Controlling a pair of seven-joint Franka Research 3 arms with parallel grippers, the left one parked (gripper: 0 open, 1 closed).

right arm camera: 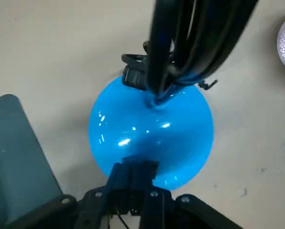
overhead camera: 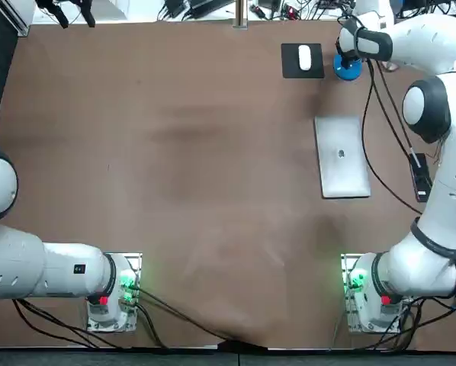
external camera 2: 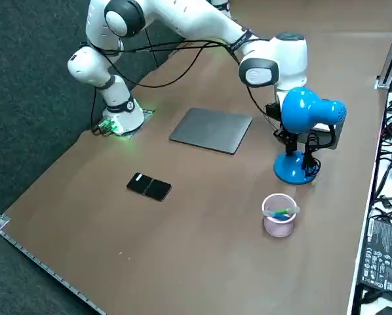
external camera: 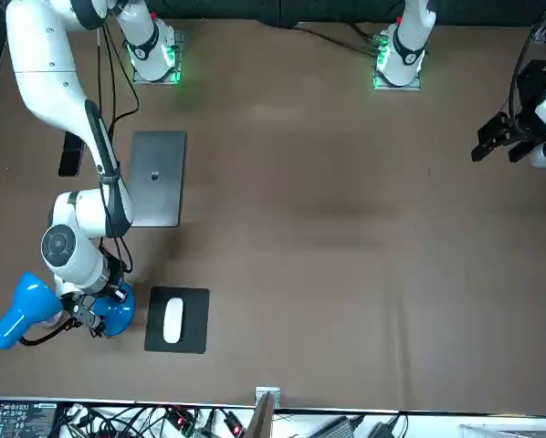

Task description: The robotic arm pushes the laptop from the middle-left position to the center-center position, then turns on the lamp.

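Here, reading across the overhead view, a black rectangular mouse pad (overhead camera: 289, 69) carrying a white mouse (overhead camera: 305, 57) comes first, at the far edge. Just to its right stands the blue plastic desk lamp (external camera 2: 305, 113). Nearer the robot and well apart from both, the closed silver laptop (overhead camera: 342, 156) lies flat with its long axis running from the arm bases toward the far edge, in the right half of the brown table (overhead camera: 175, 152) rather than its middle. The right gripper (right arm camera: 133, 171) hangs straight over the lamp's round base (right arm camera: 152, 129), its fingertips held together with no gap and right at the blue surface, the stem rising just beyond them. So the lamp lies directly beneath the tool, and the step in hand looks like a short downward press, though no switch shows clearly
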